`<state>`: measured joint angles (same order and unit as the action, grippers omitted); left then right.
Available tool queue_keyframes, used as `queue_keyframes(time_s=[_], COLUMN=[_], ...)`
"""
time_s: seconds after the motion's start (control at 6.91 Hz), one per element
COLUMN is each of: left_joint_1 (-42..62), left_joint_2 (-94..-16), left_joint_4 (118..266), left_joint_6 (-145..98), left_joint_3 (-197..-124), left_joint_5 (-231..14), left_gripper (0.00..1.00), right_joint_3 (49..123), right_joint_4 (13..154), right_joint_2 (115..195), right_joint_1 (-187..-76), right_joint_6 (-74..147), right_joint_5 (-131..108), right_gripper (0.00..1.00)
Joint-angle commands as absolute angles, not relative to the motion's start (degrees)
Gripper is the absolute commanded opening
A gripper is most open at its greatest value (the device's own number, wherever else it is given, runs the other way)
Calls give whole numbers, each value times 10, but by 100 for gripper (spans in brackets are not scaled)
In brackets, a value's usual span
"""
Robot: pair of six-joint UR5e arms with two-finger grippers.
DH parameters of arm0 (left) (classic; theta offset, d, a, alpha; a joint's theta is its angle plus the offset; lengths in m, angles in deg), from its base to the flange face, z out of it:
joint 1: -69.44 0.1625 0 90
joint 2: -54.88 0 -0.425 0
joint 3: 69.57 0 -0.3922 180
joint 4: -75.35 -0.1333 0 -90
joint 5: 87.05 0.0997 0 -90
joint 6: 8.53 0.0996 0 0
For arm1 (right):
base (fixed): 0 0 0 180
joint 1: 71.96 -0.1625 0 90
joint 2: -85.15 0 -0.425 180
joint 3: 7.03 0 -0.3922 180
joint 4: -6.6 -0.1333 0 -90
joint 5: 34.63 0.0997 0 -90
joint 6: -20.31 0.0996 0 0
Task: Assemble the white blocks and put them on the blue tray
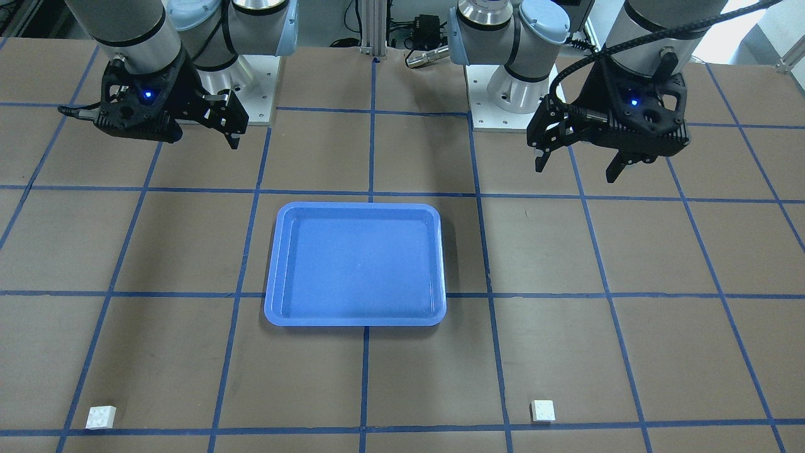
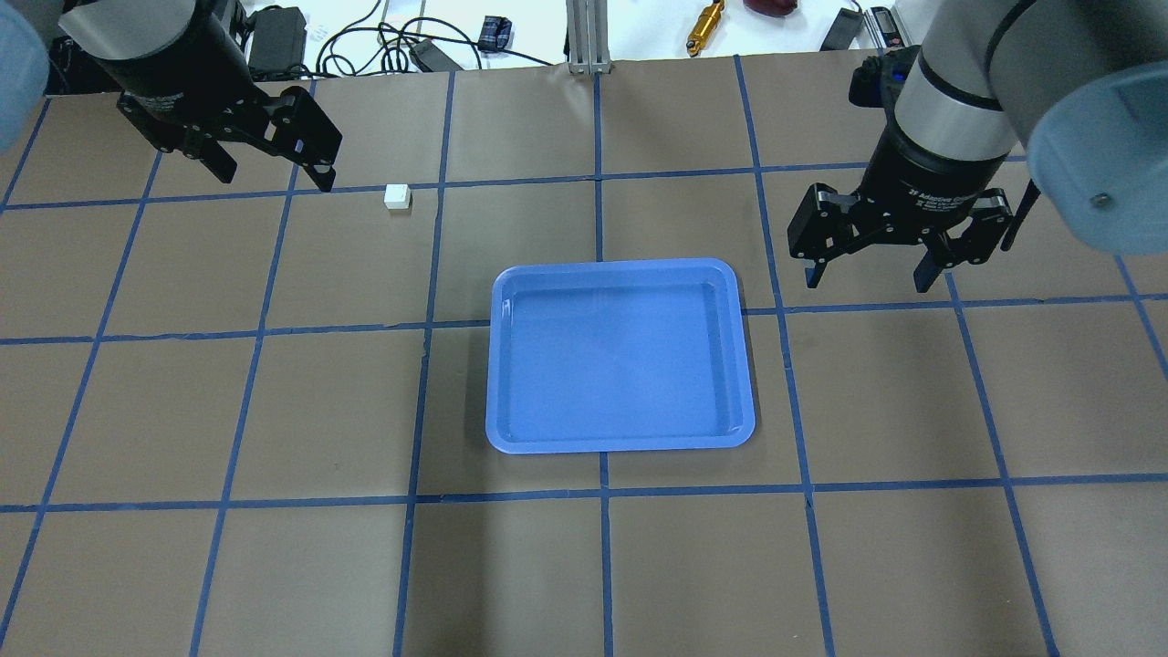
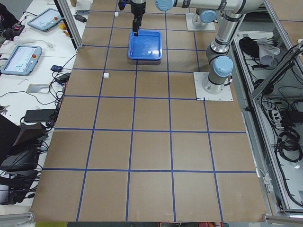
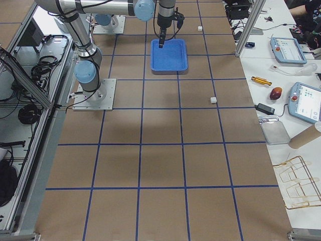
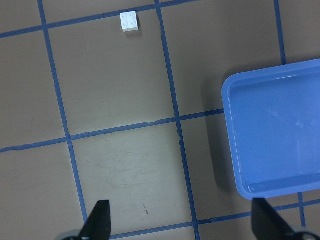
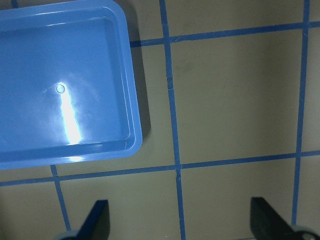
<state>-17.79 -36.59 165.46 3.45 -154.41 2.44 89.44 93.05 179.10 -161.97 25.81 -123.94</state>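
2 white blocks [image 1: 542,411] [image 1: 100,417] lie studs-up on the brown table [image 2: 274,566], unjoined and well apart from each other, both on the far side from the robot. The left block [image 2: 397,197] sits on a blue tape line [image 1: 629,295] of the grid, far-left of the blue tray [image 2: 620,356] and clear of it. In the left wrist view it shows near the top of the frame, with the tray's corner off to the right. The right block [image 4: 213,100] rests just beside a tape line on the far right, also well away from the tray. The overhead view does not show it, as the right arm covers that area. The tray lies flat in the middle of the table, between the 2 arms, its long sides running left to right. The left gripper [image 2: 274,178] hangs above the table on the far left, well away from the left block, its jaws released and spread wide. The right gripper [image 2: 867,281] hangs just right of the tray's near-right corner, likewise released, fingers wide apart and pointing down at bare table.
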Motion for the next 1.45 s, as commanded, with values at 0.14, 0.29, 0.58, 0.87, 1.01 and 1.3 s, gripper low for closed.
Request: queue_keyframes(time_s=[0.14, 0.29, 0.58, 0.87, 1.01, 1.3], left_joint_1=[-178, -177, -151, -120, -120, -120], left_joint_2=[-366, -367, -370, -390, -419, -499], left_joint_4=[1655, 1655, 1655, 1654, 1607, 1530], left_joint_6=[38, 48, 108, 197, 266, 394], left_joint_3=[-1544, -1544, -1542, -1537, -1546, -1547], left_joint_5=[29, 29, 26, 23, 21, -20], left_gripper=[100, 100, 100, 100, 100, 100], right_joint_3=[890, 889, 890, 890, 890, 891], right_joint_4=[931, 933, 940, 940, 940, 941], right_joint_2=[1791, 1791, 1791, 1790, 1790, 1789], right_joint_1=[-1620, -1619, -1620, -1620, -1619, -1618], right_joint_6=[260, 264, 265, 261, 260, 261], right_joint_5=[-1238, -1242, -1246, -1238, -1238, -1237], right_gripper=[100, 100, 100, 100, 100, 100])
